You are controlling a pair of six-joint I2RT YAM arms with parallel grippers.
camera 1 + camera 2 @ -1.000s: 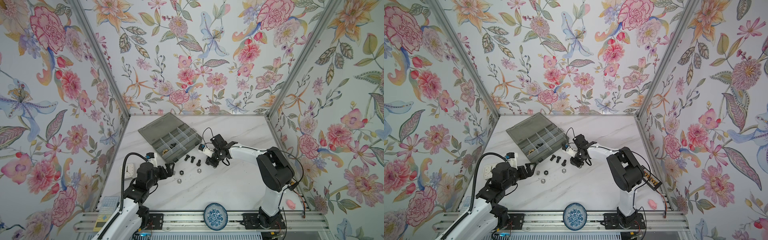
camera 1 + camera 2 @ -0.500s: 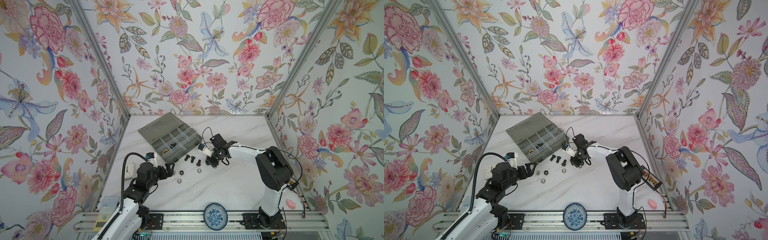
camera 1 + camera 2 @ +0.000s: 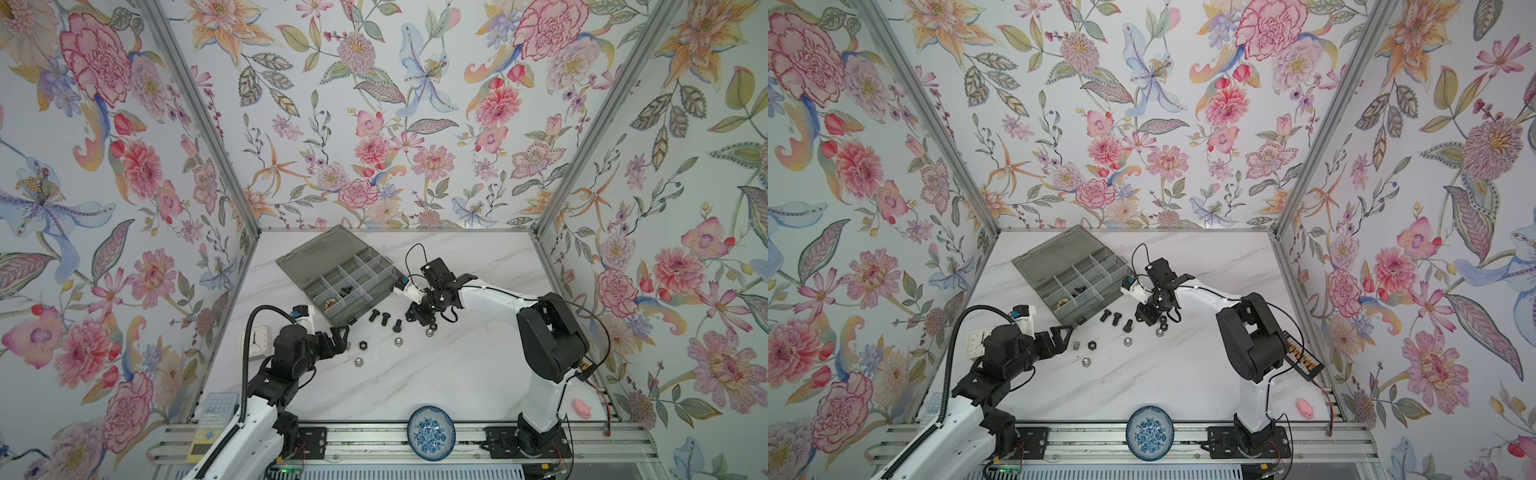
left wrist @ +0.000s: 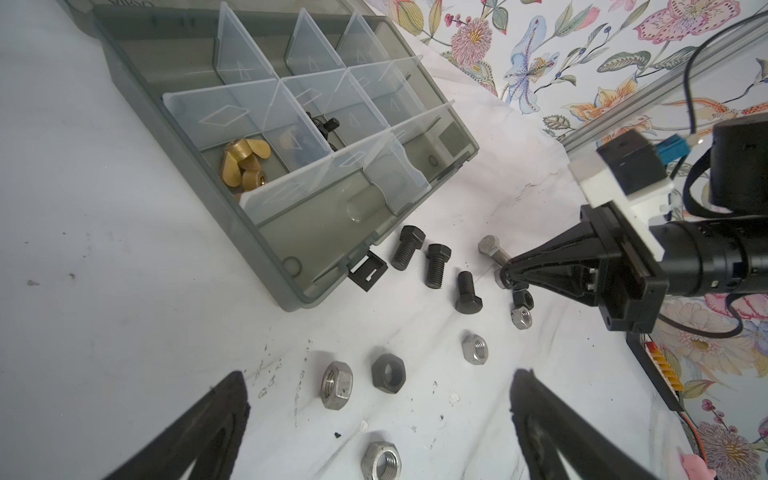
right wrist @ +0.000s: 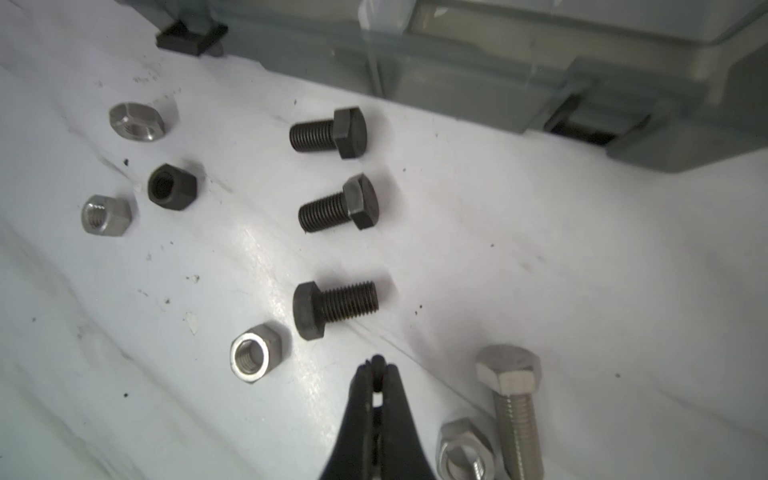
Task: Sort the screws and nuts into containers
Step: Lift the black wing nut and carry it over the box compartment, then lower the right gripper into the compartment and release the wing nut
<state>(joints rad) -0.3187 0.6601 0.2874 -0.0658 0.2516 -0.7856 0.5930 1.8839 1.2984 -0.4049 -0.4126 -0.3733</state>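
The grey organizer box (image 3: 376, 297) (image 4: 232, 232) lies open. One of its containers holds brass wing nuts (image 4: 243, 164) and the one beside it black wing nuts (image 4: 328, 124). Three black screws (image 3: 385, 319) (image 5: 334, 305) lie in front of it, with a silver screw (image 4: 490, 248) (image 5: 513, 399) beside them. My right gripper (image 3: 410, 318) (image 4: 503, 275) (image 5: 377, 365) is shut, its tips low between the silver screw and a black nut (image 4: 523, 297); a small dark bit shows between the tips. My left gripper (image 3: 341, 337) (image 4: 380, 376) stands open over loose hex nuts (image 4: 336, 384).
A blue patterned dish (image 3: 431, 432) sits at the table's front edge. A pink toy (image 3: 582, 408) lies at the front right. A white clock (image 3: 261, 341) and a calculator (image 3: 216, 409) are at the left. More silver nuts (image 3: 398, 341) lie mid-table.
The right gripper's jaws have closed the last bit. The right gripper has risen a little and shifted, the left arm keeps its place, and the screws and nuts have not moved.
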